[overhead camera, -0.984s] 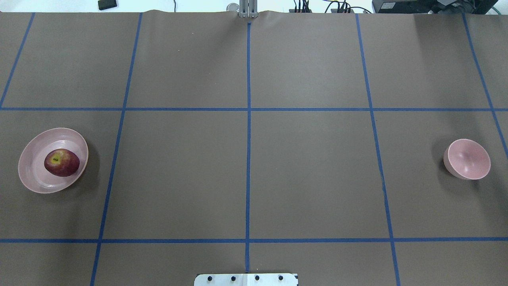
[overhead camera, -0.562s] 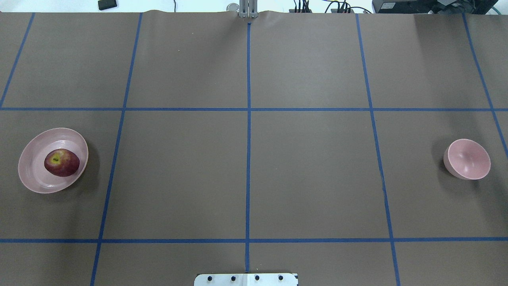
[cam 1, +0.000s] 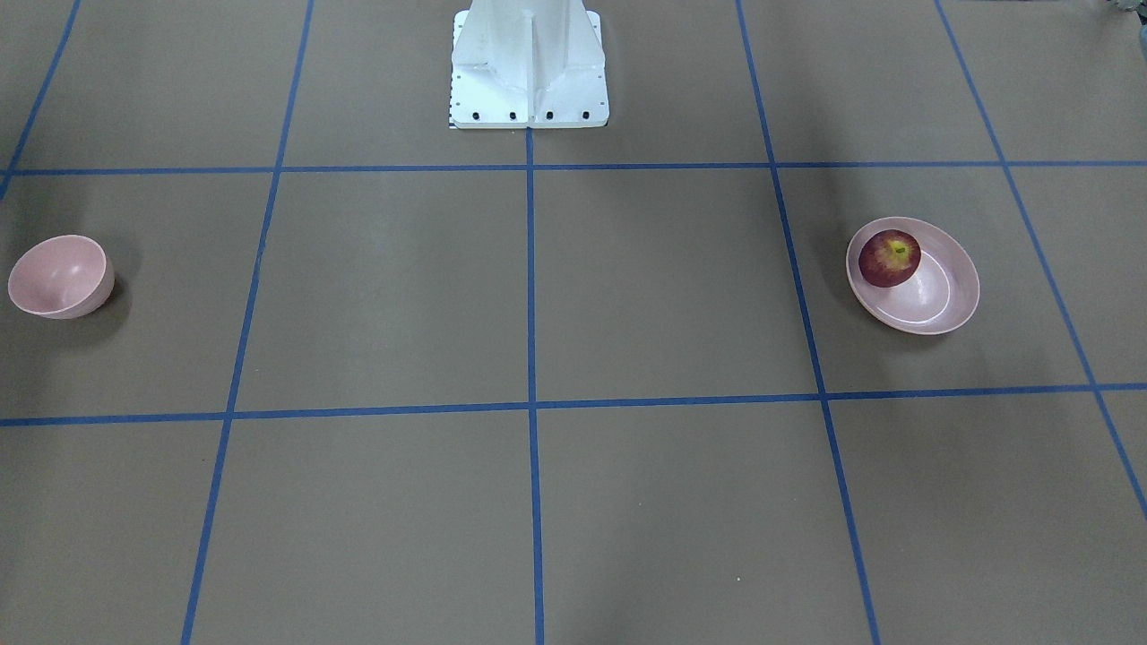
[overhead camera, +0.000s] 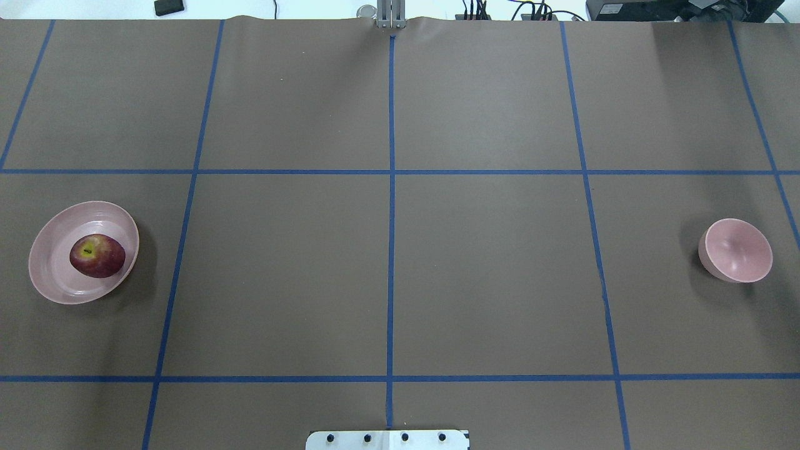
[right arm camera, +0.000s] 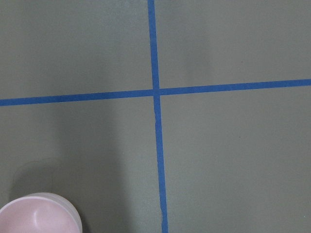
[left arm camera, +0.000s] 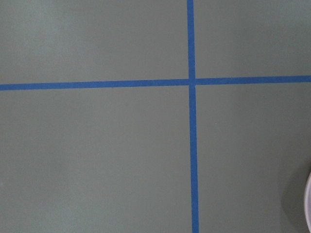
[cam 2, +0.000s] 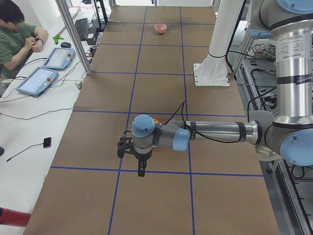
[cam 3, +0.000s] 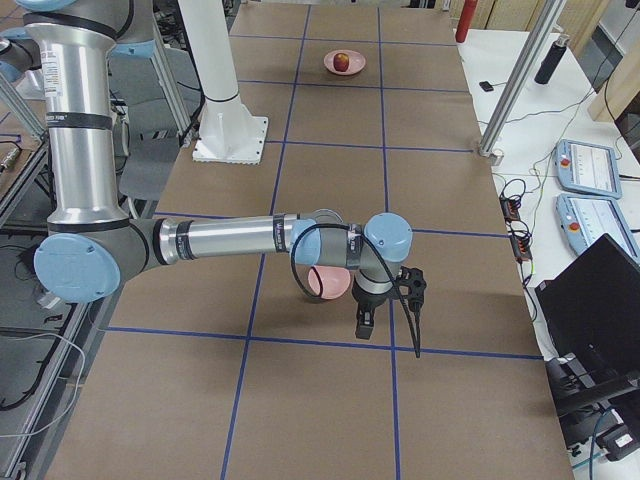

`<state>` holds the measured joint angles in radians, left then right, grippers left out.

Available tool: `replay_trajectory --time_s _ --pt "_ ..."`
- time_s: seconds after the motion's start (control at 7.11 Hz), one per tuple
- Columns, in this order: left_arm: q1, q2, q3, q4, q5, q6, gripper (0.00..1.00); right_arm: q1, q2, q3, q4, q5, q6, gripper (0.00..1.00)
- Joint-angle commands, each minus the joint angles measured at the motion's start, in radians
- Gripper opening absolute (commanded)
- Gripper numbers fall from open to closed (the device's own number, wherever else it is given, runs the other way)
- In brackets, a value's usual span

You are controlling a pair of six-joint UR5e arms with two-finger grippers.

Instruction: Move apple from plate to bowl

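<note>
The dark-red apple (overhead camera: 97, 255) lies in the wide pale-pink plate (overhead camera: 50, 240) at the table's left end, and shows in the front view (cam 1: 889, 258) on the plate (cam 1: 945, 300). The small deep pink bowl (overhead camera: 737, 250) stands empty at the right end (cam 1: 58, 273). My left gripper (cam 2: 141, 167) shows only in the left side view, hanging above the table near the plate, which the arm hides there. My right gripper (cam 3: 364, 322) shows only in the right side view, beside the bowl (cam 3: 328, 283). I cannot tell whether either is open or shut.
Blue tape lines divide the brown table into squares. The white robot base (cam 1: 529, 67) stands at the near middle edge. An operator (cam 2: 17, 36) sits beside tablets on the side bench. The right wrist view catches the bowl's rim (right arm camera: 39, 216).
</note>
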<state>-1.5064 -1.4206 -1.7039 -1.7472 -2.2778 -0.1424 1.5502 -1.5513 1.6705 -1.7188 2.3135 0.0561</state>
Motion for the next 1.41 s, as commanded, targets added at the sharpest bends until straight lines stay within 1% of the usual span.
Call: replay_trajectory --time_s 0.0,0.14,0.28,0.42,0.56,0.7,0.84,0.98,1.12,1.27 --pt "0.002 0.008 -0.003 -0.003 0.001 0.001 0.99 -0.001 -0.016 0.002 0.045 0.004 0.008 1.0" --pt "0.003 0.009 0.0 -0.006 -0.009 -0.003 0.99 -0.001 0.023 0.003 0.042 0.004 0.01 1.0" --pt "0.005 0.009 0.001 -0.006 -0.012 -0.002 0.99 -0.002 0.058 -0.005 0.039 0.024 0.019 1.0" --pt "0.005 0.009 0.001 -0.006 -0.012 -0.002 0.99 -0.045 0.056 -0.04 0.056 0.058 0.019 1.0" --pt "0.005 0.009 0.0 -0.006 -0.014 0.0 0.99 -0.094 0.045 -0.031 0.127 0.114 0.019 1.0" --pt "0.006 0.009 0.001 -0.006 -0.026 0.0 0.99 -0.116 -0.008 -0.017 0.25 0.138 0.019 1.0" --pt "0.006 0.009 0.001 -0.006 -0.026 0.0 0.99 -0.174 -0.077 -0.018 0.4 0.139 0.022 1.0" --pt "0.006 0.009 -0.003 -0.006 -0.026 0.0 0.99 -0.22 -0.117 -0.018 0.482 0.141 0.062 1.0" --pt "0.006 0.009 -0.005 -0.006 -0.035 0.0 0.99 -0.27 -0.142 -0.017 0.526 0.142 0.101 1.0" --pt "0.006 0.009 -0.006 -0.006 -0.035 0.0 0.99 -0.295 -0.156 -0.023 0.547 0.142 0.1 1.0"
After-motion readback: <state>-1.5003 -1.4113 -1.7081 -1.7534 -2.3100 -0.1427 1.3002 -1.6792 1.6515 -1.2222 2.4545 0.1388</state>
